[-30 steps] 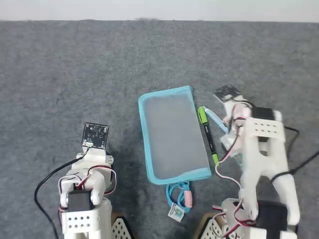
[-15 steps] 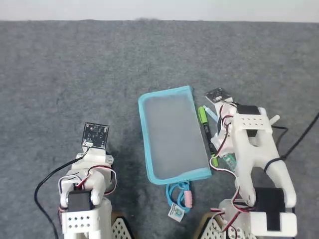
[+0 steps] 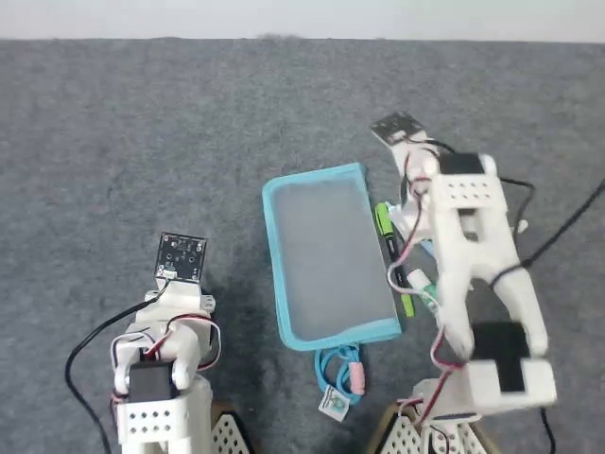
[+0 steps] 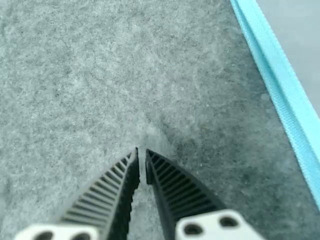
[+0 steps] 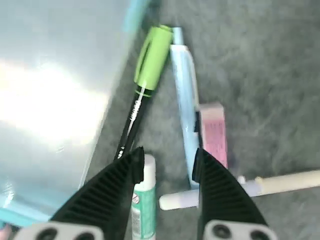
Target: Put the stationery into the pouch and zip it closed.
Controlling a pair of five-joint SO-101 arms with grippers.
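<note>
The pouch [image 3: 326, 255] is laid on the bench [image 3: 142, 123], right of the left hand [image 4: 142, 151] and left of the right hand [image 5: 167, 155]. Ahead of the right hand a marker [image 5: 145, 85] is set along the pouch's edge, a pen [image 5: 184, 90] just beside it, an eraser [image 5: 215, 132] beyond the pen. A glue stick [image 5: 143, 200] is found beneath that hand.

Likely a lab, grey felt tabletop [image 3: 142, 113]

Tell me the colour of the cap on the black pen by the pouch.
Lime green cap, clearest in the right wrist view.
</note>
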